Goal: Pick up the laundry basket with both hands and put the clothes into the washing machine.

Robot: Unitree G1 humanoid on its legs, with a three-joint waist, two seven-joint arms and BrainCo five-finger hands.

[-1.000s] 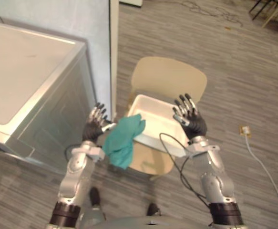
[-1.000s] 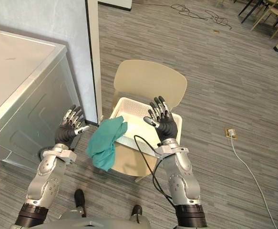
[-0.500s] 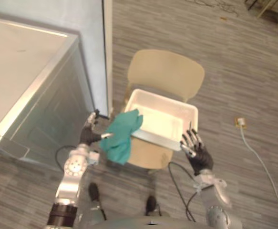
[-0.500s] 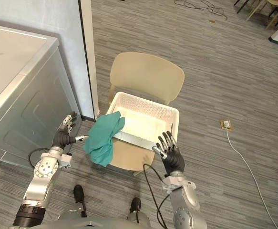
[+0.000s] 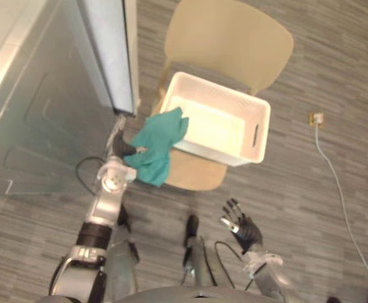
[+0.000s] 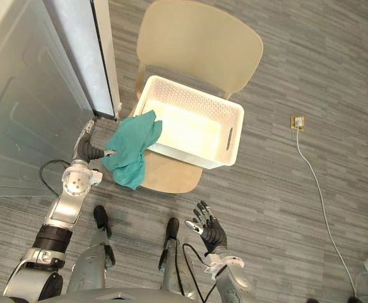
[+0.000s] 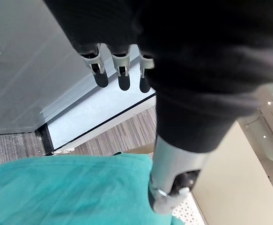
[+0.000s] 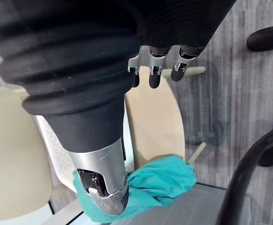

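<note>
Left hand (image 6: pixel 85 150) beside cloth (image 6: pixel 130 155); basket (image 6: pixel 233 136) lies, long axis slanting, across chair (image 6: pixel 199 38).

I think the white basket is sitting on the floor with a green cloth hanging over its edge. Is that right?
Not quite. The white basket sits on the seat of the beige chair, not on the floor, as the right eye view shows. The green cloth does hang over its edge.

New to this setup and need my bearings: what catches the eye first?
A white laundry basket sits on a beige chair, a teal cloth draped over its left corner and hanging past the seat. The left hand is open beside that cloth, near the grey washing machine; the right hand hovers open over the floor, well short of the basket.
</note>
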